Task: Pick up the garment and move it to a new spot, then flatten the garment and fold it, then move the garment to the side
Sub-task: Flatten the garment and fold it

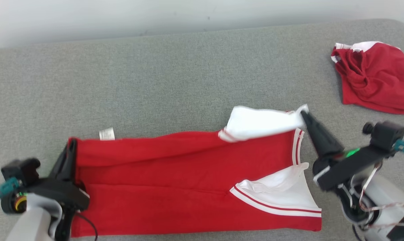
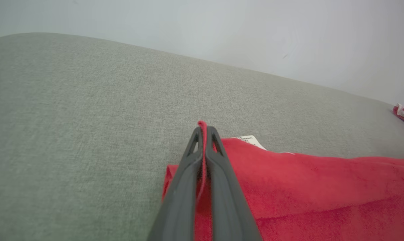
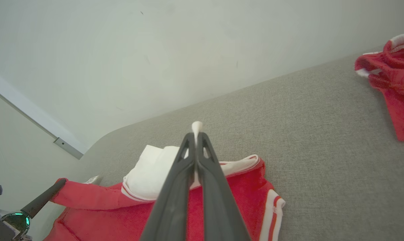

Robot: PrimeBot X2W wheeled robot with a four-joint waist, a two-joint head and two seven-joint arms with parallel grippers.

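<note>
The red fabric garment with white striped sleeves (image 1: 175, 174) lies spread across the near middle of the grey fabric-covered table (image 1: 155, 73). The left gripper (image 1: 72, 142) has its jaws clamped on its far-left red corner, and the right gripper (image 1: 304, 113) has its jaws clamped on the far-right white sleeve tip. A crumpled red-and-white cloth (image 1: 376, 77) lies far right.

bright, soft, even light; faint shadow beneath the red garment (image 1: 175, 174). wrist views bow at their edges; the left gripper (image 2: 204, 130) blurs near the lens.
</note>
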